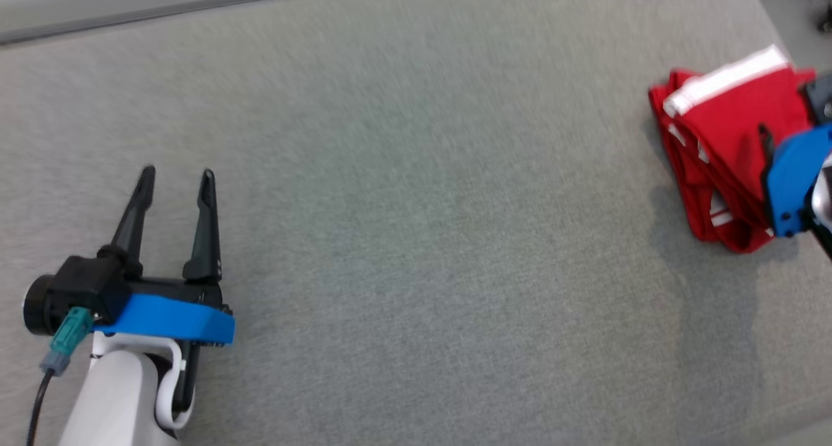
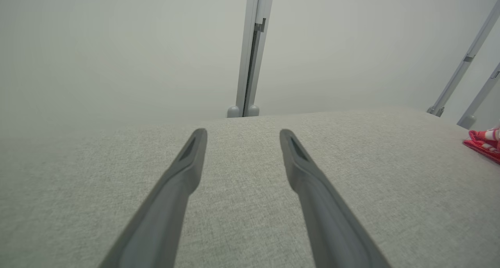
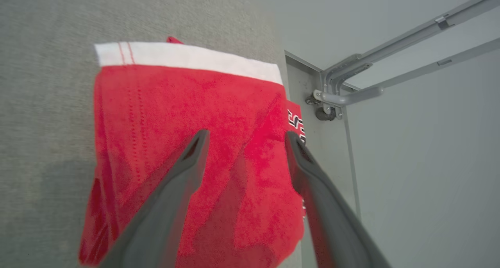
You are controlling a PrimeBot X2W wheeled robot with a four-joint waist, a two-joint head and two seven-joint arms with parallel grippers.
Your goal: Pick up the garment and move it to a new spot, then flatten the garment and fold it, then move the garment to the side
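Note:
The garment (image 1: 728, 127) is red with a white band and lies folded in a compact stack at the far right of the grey fabric table (image 1: 416, 205). My right gripper (image 3: 246, 135) hovers just over the garment (image 3: 187, 111), fingers spread and open, with nothing pinched between them. In the head view the right gripper (image 1: 767, 137) comes in from the right edge, mostly hidden behind its blue mount. My left gripper (image 1: 177, 173) is open at the lower left, far from the cloth. In the left wrist view the left gripper (image 2: 242, 133) holds nothing, and the garment (image 2: 484, 143) peeks in at the right edge.
The garment lies close to the table's right edge (image 3: 287, 76); beyond it there is floor and a grey metal frame with a caster (image 3: 332, 100). A pale wall with a vertical rail (image 2: 252, 53) stands behind the table's far edge.

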